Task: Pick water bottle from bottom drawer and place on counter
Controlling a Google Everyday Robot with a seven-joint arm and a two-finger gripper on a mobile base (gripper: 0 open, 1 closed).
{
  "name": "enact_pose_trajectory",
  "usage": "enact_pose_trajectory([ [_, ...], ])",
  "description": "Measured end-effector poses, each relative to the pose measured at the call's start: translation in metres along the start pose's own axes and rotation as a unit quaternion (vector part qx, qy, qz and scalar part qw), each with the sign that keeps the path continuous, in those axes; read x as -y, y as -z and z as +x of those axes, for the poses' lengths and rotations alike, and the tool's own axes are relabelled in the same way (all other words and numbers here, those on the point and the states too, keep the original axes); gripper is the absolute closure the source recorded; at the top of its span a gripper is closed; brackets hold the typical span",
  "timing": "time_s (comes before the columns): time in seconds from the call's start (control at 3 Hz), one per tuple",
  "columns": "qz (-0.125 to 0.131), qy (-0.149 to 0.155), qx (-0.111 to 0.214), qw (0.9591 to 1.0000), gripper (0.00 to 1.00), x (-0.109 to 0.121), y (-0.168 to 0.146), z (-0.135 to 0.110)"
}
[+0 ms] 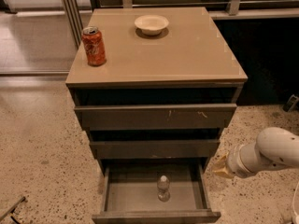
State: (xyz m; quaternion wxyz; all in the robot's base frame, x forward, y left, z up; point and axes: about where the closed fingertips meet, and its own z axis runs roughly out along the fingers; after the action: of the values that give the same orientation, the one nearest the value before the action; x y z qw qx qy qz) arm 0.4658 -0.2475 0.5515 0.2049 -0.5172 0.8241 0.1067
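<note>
Speckled floor underlies tool right of shallow bottom drawer.

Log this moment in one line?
gripper: right of open bottom drawer | water bottle: upright inside, ungrasped | counter: soda can, bowl
</note>
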Motion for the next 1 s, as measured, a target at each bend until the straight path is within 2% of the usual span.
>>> enact_pose_trajectory([
  [0.33,-0.035,-0.017,0.003,0.9992,1.0,-0.016,-0.038,0.016],
  [0.67,-0.035,-0.017,0.003,0.9992,1.0,-0.016,-0.038,0.016],
  [1.0,-0.026,-0.009,0.003,0.9996,1.0,-0.014,-0.068,0.043],
])
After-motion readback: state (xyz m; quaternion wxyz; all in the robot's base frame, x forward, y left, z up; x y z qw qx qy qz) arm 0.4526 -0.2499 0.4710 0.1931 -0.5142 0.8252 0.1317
